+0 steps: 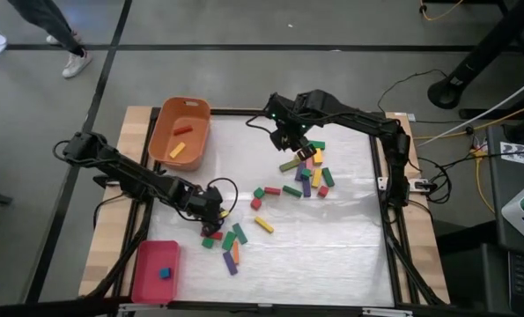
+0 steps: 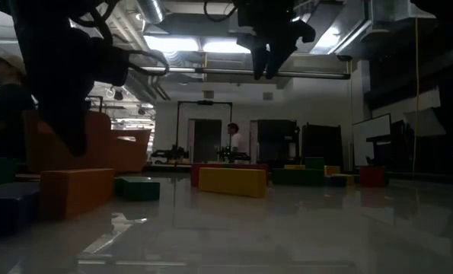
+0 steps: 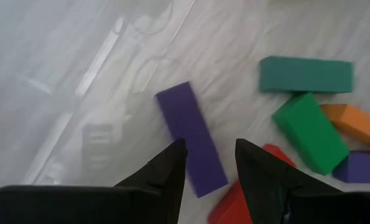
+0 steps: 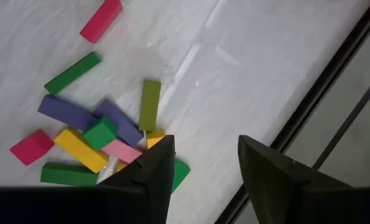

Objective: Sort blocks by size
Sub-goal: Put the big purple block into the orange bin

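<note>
My left gripper (image 1: 212, 210) is open and low over the near-left cluster of blocks. In its wrist view its fingers (image 3: 209, 146) stand on either side of the near end of a purple bar (image 3: 188, 127) that lies flat on the table; I cannot tell whether they touch it. Beside the purple bar lie a teal bar (image 3: 306, 74), a green bar (image 3: 309, 130), an orange bar (image 3: 356, 121) and a red block (image 3: 231, 202). My right gripper (image 1: 290, 141) is open and empty, raised well above the table (image 2: 268, 57) over the far-right cluster (image 1: 307, 172), which includes an olive bar (image 4: 150, 104).
An orange tub (image 1: 180, 132) holding two blocks stands at the far left. A flat red tray (image 1: 154, 269) with a blue cube (image 1: 166, 273) lies at the near left. A lone yellow bar (image 1: 263, 224) lies mid-table. A person stands in the room behind (image 2: 234, 141).
</note>
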Robot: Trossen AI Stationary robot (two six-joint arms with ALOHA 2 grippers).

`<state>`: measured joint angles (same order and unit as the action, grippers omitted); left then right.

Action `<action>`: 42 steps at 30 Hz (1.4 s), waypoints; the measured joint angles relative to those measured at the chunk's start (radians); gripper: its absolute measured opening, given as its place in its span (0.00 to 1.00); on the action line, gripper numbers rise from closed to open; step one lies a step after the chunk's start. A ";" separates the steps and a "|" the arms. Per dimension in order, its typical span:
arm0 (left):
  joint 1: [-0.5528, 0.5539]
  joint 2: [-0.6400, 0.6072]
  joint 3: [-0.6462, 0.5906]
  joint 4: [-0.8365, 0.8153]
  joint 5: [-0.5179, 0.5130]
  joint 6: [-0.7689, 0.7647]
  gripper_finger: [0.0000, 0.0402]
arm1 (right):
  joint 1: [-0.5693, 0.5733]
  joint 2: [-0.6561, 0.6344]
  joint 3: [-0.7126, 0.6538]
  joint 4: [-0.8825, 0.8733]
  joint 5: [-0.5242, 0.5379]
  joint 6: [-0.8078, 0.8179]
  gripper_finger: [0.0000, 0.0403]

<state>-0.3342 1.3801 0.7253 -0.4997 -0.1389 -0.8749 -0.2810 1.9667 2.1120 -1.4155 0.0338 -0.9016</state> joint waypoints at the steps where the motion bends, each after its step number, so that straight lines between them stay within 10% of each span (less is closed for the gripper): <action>1: 0.000 0.000 0.000 0.011 0.000 0.014 0.32 | 0.000 0.000 0.000 -0.003 0.000 0.004 0.44; 42: 0.042 0.132 0.002 0.065 -0.033 0.048 0.32 | -0.001 -0.014 -0.001 -0.146 0.004 0.034 0.44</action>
<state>-0.2920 1.5120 0.7270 -0.4348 -0.1723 -0.8265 -0.2817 1.9530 2.1113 -1.5616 0.0376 -0.8680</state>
